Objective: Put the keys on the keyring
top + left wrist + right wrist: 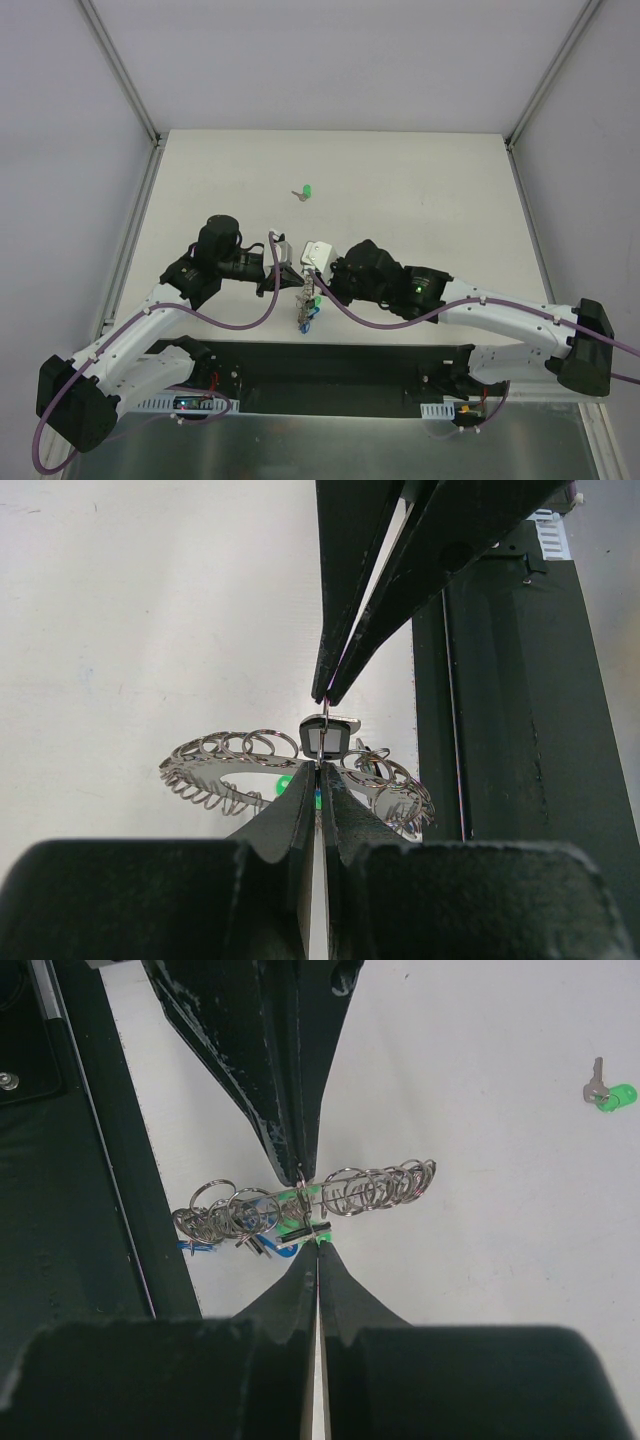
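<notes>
Grey metal, edge-on to both wrist cameras: the keyring [380, 1185] hangs clear of the desk [420, 200], between the two tools and just beyond the dark base plate [340, 365] at the near edge.

**Holds.** The left tool [318, 775] is fully closed, its tips pinching the rim of the keyring. The right tool [318, 1250] is also fully closed. By appearance it grips the black key [328, 738] where that key meets a small wire loop on the rim. Whether the pinch falls on the key or on the loop itself is too fine to settle.

**Reason for the arrangement.** My judgement is that one arm steadies the ring in the air so the other can work a key onto a loop from the opposite side. Lifting the ring off the desk leaves both faces reachable. A green head [288, 783] and a blue head [195, 1245] show under the ring and look to be hanging from it.

**Remaining item.** The loose green key [306, 191] lies flat on the desk, well apart from the ring and toward the far side, with bare surface all round it.

**Edges and room.**
- The fingertips of the two tools almost meet, so there is little slack for sideways correction.
- The base plate sits close beneath and behind the work.
- The purple cables [370, 320] sag near the ring.
- Open desk lies ahead and to both sides, and the frame posts stand far off.
</notes>
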Motion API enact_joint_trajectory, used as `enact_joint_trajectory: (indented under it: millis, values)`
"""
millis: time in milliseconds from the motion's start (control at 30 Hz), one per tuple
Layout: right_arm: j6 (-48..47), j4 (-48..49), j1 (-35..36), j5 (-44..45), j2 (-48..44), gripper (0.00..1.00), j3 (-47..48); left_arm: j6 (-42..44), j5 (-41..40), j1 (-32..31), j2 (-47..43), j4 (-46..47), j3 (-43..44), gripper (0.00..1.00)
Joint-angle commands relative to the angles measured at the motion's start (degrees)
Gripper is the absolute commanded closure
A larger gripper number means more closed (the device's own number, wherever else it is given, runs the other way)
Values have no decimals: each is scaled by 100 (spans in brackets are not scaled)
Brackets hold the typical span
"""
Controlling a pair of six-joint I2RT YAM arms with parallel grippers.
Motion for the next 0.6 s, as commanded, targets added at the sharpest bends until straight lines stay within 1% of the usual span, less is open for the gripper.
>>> enact_joint_trajectory:
  millis: [0, 567]
  values:
    - [118, 240, 22, -44, 15, 99, 293, 12, 202, -44, -75, 345, 32, 100]
    - [198, 90, 30, 175, -134, 99, 276, 12, 157, -44, -101, 354, 14, 100]
